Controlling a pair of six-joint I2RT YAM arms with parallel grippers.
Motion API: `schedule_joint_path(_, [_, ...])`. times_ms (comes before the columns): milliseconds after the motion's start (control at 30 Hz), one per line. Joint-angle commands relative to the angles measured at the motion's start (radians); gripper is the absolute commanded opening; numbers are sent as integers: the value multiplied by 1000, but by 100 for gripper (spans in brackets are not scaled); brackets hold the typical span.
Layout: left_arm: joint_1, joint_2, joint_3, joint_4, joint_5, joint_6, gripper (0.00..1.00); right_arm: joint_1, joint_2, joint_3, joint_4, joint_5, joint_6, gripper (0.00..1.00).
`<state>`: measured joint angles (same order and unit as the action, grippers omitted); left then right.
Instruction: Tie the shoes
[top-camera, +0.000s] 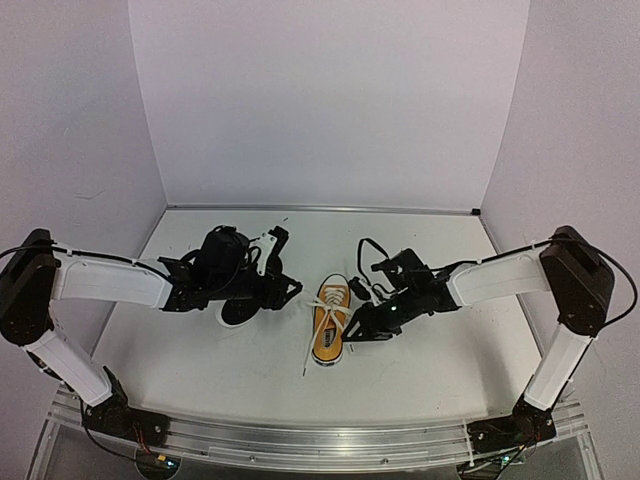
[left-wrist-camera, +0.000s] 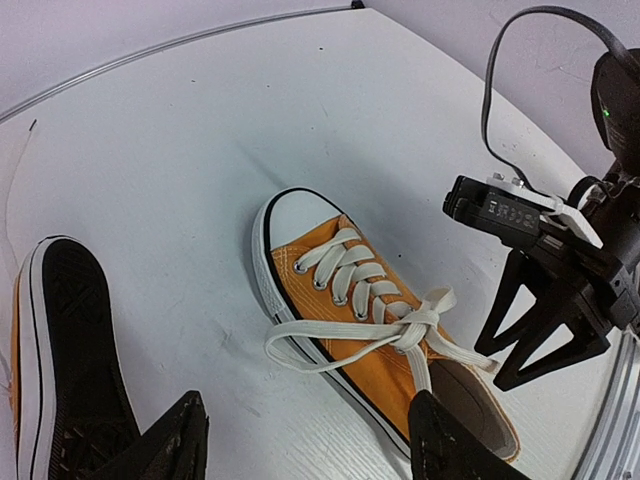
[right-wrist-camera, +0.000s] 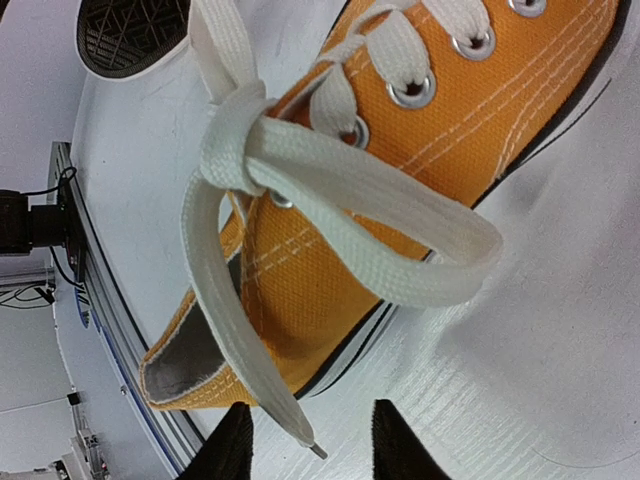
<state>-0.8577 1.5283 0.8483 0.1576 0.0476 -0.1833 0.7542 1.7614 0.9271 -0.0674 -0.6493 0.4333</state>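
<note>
The orange shoe (top-camera: 330, 322) lies mid-table with its toe to the far side. Its white laces are knotted (left-wrist-camera: 411, 326), with one loop (left-wrist-camera: 300, 345) out on the table. The second shoe (top-camera: 238, 311) lies on its side, black sole (left-wrist-camera: 65, 370) showing, beneath my left arm. My left gripper (top-camera: 287, 291) is open and empty just left of the orange shoe (left-wrist-camera: 360, 300), fingers (left-wrist-camera: 180, 440) wide apart. My right gripper (top-camera: 366, 326) is open at the shoe's right side. In the right wrist view the lace's free end (right-wrist-camera: 290, 415) lies between its fingertips (right-wrist-camera: 238, 445), ungripped.
The white table (top-camera: 420, 370) is walled by white panels at the back and sides. A metal rail (top-camera: 320, 440) runs along the near edge. In the left wrist view, the right gripper's black fingers (left-wrist-camera: 540, 320) stand beside the shoe's rear half.
</note>
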Motion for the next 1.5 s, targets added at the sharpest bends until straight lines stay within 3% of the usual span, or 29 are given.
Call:
schedule_joint_path(0, [2,-44,-9,24,-29,-1,67,10,25,47,26,-31,-14,27])
schedule_joint_path(200, [2,-53,-13,17,-37,7,67,10,21,76,20,-58,-8,1])
schedule_joint_path(367, [1,-73,-46,19,-36,-9,66,20,-29,127,-10,-57,-1,0])
schedule_joint_path(533, [2,-81,-103,39,-20,-37,65,25,23,213,-34,-48,1,0])
schedule_joint_path(667, [2,-101,-164,73,5,-75,64,30,99,294,-37,-44,23,4])
schedule_joint_path(1000, [-36,-124,-270,127,186,-25,60,45,192,407,-37,-53,39,28])
schedule_joint_path(1133, [-93,-86,-273,108,217,31,60,45,194,424,-37,-65,40,46])
schedule_joint_path(1467, [-135,55,-208,84,210,53,54,45,89,403,-38,-61,34,49])
